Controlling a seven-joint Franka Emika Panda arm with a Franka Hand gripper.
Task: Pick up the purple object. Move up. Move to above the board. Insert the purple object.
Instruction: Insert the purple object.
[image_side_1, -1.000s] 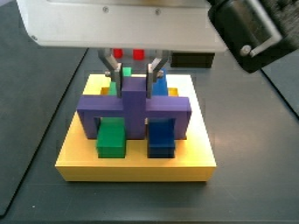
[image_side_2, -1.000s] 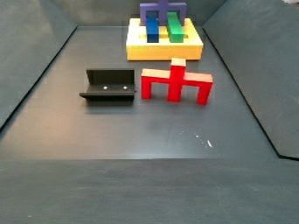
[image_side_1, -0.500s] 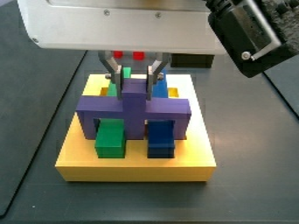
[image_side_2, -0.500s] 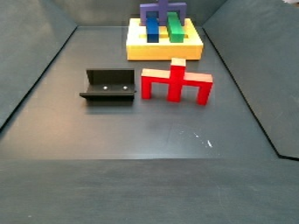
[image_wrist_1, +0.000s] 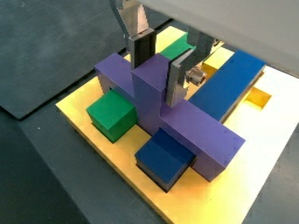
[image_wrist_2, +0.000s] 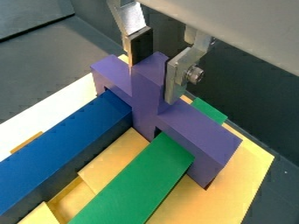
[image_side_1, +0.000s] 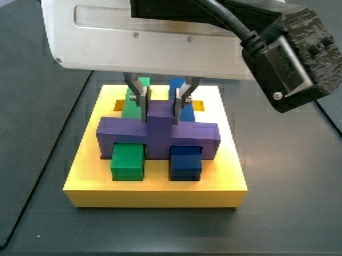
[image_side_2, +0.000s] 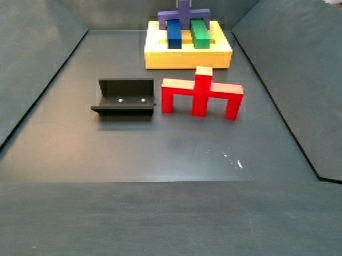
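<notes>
The purple object (image_wrist_1: 176, 122) sits low on the yellow board (image_wrist_1: 126, 172), its crossbar lying across the green bar (image_wrist_1: 114, 114) and the blue bar (image_wrist_1: 228, 83). My gripper (image_wrist_1: 159, 74) is directly above it, with the upright stem between the two fingers and both pads against it. The other wrist view gives the same picture: gripper (image_wrist_2: 158, 74) round the stem of the purple object (image_wrist_2: 140, 96). In a side view the gripper (image_side_1: 160, 95) hangs under the white hand over the board (image_side_1: 154, 190). From the far side view the purple object (image_side_2: 183, 18) shows on the board (image_side_2: 187, 55).
A red piece (image_side_2: 203, 95) of similar shape stands on the floor in front of the board. The dark fixture (image_side_2: 124, 98) stands to its left. Grey walls close in the floor on both sides.
The gripper has gone down with the purple object, and the crossbar now sits lower on the board, across the green and blue bars. The red piece and fixture have not moved.
</notes>
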